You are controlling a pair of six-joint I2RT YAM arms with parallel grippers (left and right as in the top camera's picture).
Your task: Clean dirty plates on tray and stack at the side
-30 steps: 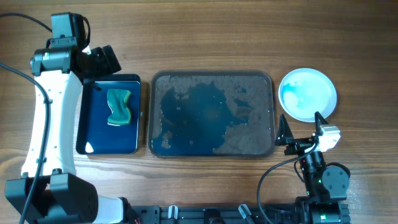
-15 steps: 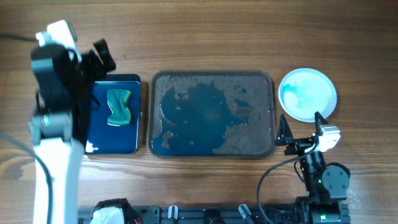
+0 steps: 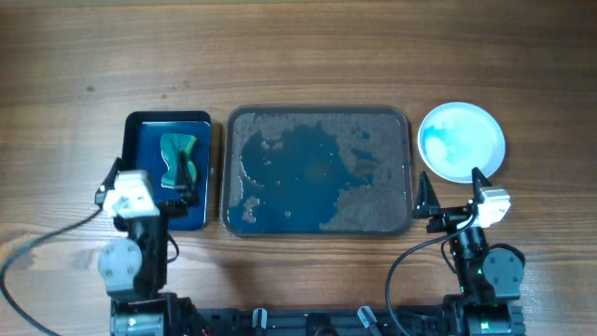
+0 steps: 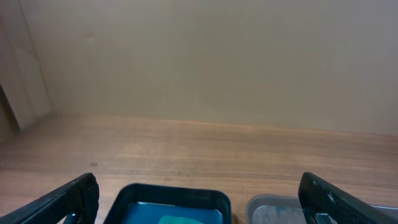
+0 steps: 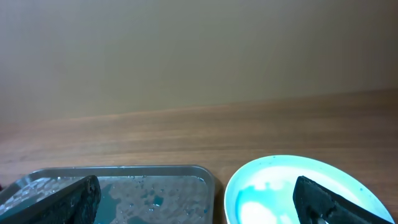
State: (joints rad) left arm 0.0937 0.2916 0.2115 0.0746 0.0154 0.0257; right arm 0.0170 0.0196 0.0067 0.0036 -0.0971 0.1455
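Left gripper (image 3: pixel 146 175) sits at the near-left table (image 3: pixel 298 47) edge, jaws spread wide and holding nothing. Its fingers (image 4: pixel 68 198) show at both edges of the left wrist view. From overhead one finger overlaps the near end of the small black tray (image 3: pixel 168 118) (can't tell if it touches). Green sponge (image 3: pixel 177 159) lies on that tray's blue inside. Next right is the big tray (image 3: pixel 317 110), with a teal puddle across its grey floor. Right of it, on the wood, is a white plate (image 3: pixel 462 140) with blue-teal smears, just beside the tray's far-right corner. Single or stack, can't tell from above. Right gripper (image 3: pixel 452 189) is near-right, just near-side of the plate, jaws wide, empty.
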